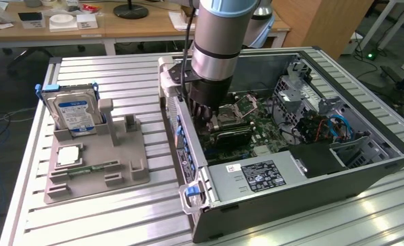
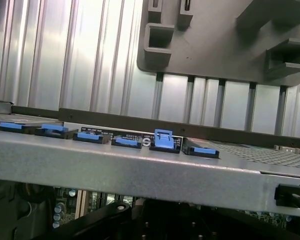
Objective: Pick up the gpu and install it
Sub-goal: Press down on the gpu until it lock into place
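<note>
The robot arm [image 1: 215, 46] is reaching down into the open computer case [image 1: 365, 174], its gripper [image 1: 212, 119] sitting over the motherboard [image 1: 256, 130] with jaws closed together. The gpu [image 1: 230, 136] is lying on the motherboard just beside the gripper, at four o'clock from it. The hard drive [image 1: 74, 114] is standing in the grey holder [image 1: 96, 169], at nine o'clock from the case.

Bright overhead light glares off the ribbed metal bench [image 1: 120, 210]; the computer case [image 1: 365, 169] interior looks shadowed, perhaps slightly blurred.
</note>
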Controlling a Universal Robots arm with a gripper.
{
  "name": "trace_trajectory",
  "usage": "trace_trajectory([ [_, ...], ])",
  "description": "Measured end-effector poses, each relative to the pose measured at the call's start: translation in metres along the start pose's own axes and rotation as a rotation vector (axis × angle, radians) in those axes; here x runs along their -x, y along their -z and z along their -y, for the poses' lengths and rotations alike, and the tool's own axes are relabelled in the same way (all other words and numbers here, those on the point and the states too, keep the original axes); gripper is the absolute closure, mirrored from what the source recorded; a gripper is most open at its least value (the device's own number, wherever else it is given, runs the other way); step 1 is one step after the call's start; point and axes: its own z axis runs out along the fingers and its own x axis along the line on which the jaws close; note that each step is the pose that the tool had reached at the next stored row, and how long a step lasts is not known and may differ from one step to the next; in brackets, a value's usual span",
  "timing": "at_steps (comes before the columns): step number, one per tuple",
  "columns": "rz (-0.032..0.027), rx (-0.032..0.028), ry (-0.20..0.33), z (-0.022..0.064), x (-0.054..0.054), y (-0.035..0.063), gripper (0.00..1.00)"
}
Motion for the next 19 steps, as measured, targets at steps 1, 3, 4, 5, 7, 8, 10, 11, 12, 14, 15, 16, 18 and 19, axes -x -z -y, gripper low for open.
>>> trace_trajectory([
  [1,0.0007,0.0018,0.000,0.0004,0.000,0.0004,0.90],
  [3,0.0017,0.0027,0.000,0.0011,0.000,0.0022,0.90],
  [4,0.0009,0.0038,0.000,0.0013,0.000,0.0041,0.90],
  [5,0.0003,0.0043,0.000,0.0015,0.000,0.0057,0.90],
  [7,0.0005,0.0041,0.000,0.0024,0.000,0.0076,0.90],
  [8,0.0004,0.0043,0.000,0.0026,0.000,0.0077,0.90],
  [10,0.0005,0.0043,0.000,0.0026,0.000,0.0077,0.90],
  [11,0.0005,0.0043,0.000,0.0026,0.000,0.0078,0.90],
  [12,0.0004,0.0044,0.000,0.0030,0.000,0.0079,0.90],
  [14,0.0004,0.0044,0.000,0.0058,0.000,0.0080,0.90],
  [15,0.0005,0.0043,0.000,0.0078,0.000,0.0079,0.90],
  [16,0.0006,0.0043,0.000,0.0097,0.000,0.0079,0.90],
  [18,0.0005,0.0044,0.000,0.0144,0.000,0.0077,0.90],
  [19,0.0006,0.0043,0.000,0.0175,-0.001,0.0076,0.90],
])
